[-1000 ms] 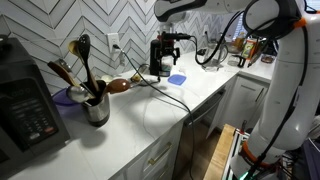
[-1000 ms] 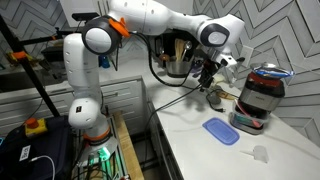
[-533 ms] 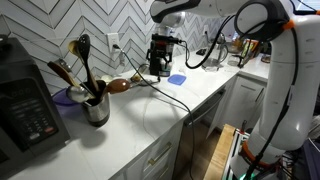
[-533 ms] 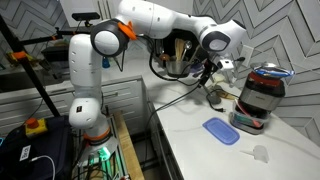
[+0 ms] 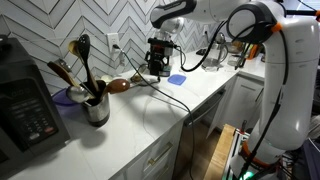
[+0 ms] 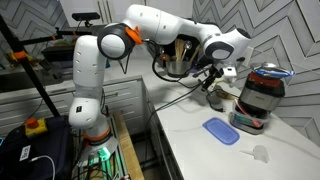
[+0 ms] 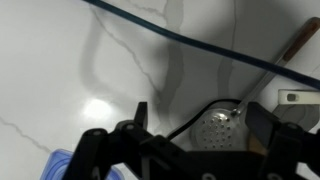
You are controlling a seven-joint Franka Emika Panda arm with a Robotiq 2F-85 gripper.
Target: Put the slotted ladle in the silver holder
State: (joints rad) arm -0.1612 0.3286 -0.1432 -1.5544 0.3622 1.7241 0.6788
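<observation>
The slotted ladle's round silver perforated head (image 7: 213, 130) lies on the white counter, and its thin handle runs up and right to a brown end. My gripper (image 7: 200, 113) is open, with one finger on each side of the head, and is not touching it. In the exterior views the gripper (image 5: 157, 66) (image 6: 210, 86) hangs low over the counter near the wall, with the ladle (image 6: 215, 99) just below it. The silver holder (image 5: 97, 110) stands further along the counter. It holds a black slotted turner and wooden spoons.
A black cable (image 7: 190, 40) crosses the counter and loops round the ladle head. A blue lid (image 6: 220, 130) (image 5: 177, 78) lies nearby. A black and red cooker (image 6: 258, 97) stands by the wall. A black appliance (image 5: 25, 108) stands beside the holder. The counter edge (image 5: 190, 112) drops to drawers.
My gripper has shifted a little along the counter toward the holder side and sits over the ladle head. Nothing on the counter has moved.
</observation>
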